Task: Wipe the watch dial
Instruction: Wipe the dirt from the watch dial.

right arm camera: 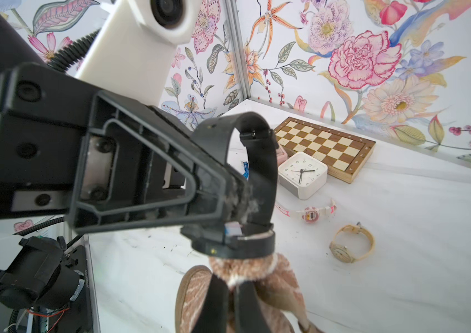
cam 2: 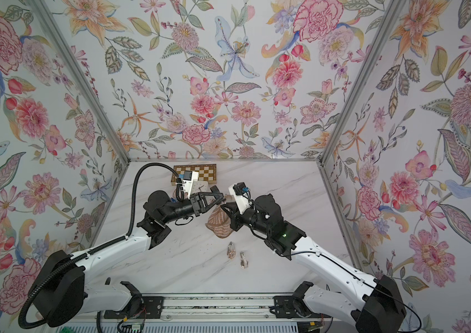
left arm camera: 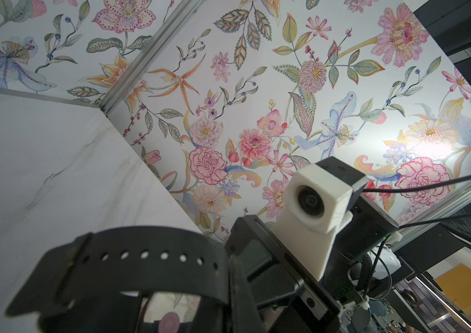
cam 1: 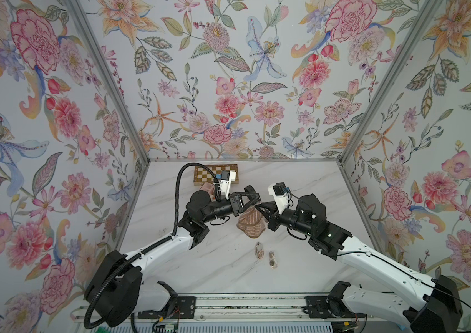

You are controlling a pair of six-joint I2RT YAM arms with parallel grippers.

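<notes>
Black watch (right arm camera: 258,167) on striped cloth (right arm camera: 247,272)

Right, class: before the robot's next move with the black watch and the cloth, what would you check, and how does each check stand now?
1. Left gripper shut on the black watch by its strap: ok.
2. Right gripper shut on the cloth: ok.
3. Cloth pressed against the watch's case: ok in the right wrist view.
4. Dial wiped clean: cannot tell, the face is hidden.
5. Pink watch, tan watch and clock lie on the table, apart from both grippers: ok.
</notes>
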